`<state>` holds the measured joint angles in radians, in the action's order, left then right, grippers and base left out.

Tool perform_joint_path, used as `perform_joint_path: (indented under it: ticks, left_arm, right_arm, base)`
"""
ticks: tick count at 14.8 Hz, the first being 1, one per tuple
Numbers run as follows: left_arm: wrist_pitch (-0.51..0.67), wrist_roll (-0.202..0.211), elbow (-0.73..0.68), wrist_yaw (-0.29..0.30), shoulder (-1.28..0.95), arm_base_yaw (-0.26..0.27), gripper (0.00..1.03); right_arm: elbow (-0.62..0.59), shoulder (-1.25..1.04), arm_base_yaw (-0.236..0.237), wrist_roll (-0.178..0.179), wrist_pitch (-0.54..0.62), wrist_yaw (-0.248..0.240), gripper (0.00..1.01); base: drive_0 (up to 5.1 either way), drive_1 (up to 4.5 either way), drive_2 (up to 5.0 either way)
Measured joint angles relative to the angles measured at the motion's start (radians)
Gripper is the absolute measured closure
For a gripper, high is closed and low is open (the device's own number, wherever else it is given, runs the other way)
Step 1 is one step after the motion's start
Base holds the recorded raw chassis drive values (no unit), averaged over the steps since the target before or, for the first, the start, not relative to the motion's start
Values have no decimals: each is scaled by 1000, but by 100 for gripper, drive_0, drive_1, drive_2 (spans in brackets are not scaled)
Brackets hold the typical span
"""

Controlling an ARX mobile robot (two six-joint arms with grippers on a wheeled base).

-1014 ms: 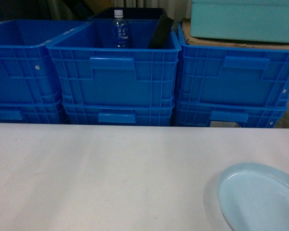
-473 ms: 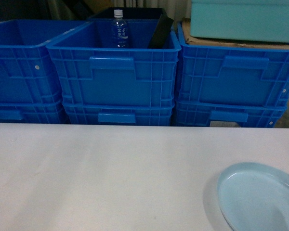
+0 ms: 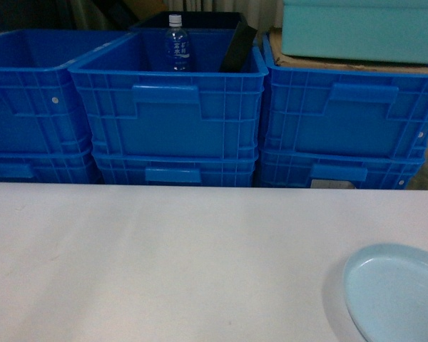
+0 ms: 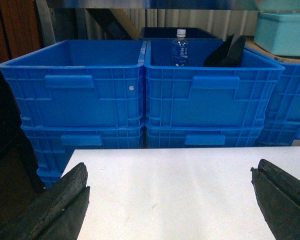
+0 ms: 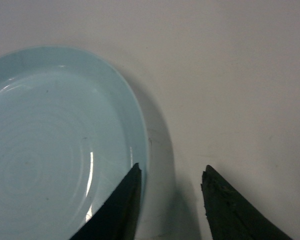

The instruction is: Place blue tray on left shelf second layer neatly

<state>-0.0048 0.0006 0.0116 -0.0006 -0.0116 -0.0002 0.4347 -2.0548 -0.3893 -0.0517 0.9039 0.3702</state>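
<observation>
Right gripper [image 5: 170, 182] jaws parted, straddling rim of blue tray [image 5: 55, 145] on white table [image 5: 230, 75]. Left gripper [image 4: 170, 192] wide open above table, facing blue crates [image 4: 140, 95].

The pale sky-blue round shallow plastic tray [image 3: 396, 296] lies flat, right way up, on the white tabletop [image 3: 164, 263] at its near right corner, partly cut off by the head view's right and bottom edges. Its raised rim is smooth and glossy (a streak of light glints off the inside). From the right wrist camera the tray [image 5: 55, 145] shows faint concentric rings on its floor and holds nothing.
</observation>
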Motion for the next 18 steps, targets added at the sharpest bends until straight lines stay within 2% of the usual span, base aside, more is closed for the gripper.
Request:
perform_joint_path:
  ticks: [4, 7, 11, 15, 18]
  left_arm:
    - [0, 0, 0, 0, 0, 0, 5]
    - [0, 0, 0, 0, 0, 0, 5]
    - [0, 0, 0, 0, 0, 0, 5]
    - [0, 0, 0, 0, 0, 0, 5]
    - [0, 0, 0, 0, 0, 0, 5]
  right_arm:
    - [-3, 10, 10, 0, 2, 2, 100]
    - [-4, 10, 41, 5, 10, -3, 99]
    - [-24, 12, 50, 7, 28, -7, 99]
    - [-53, 51, 84, 6, 66, -19, 99]
    - [-84, 125, 89, -8, 100, -29, 99]
  base:
    - [0, 0, 0]
    - [0, 0, 0]
    - [0, 0, 0]
    - [0, 0, 0]
    - [0, 0, 0]
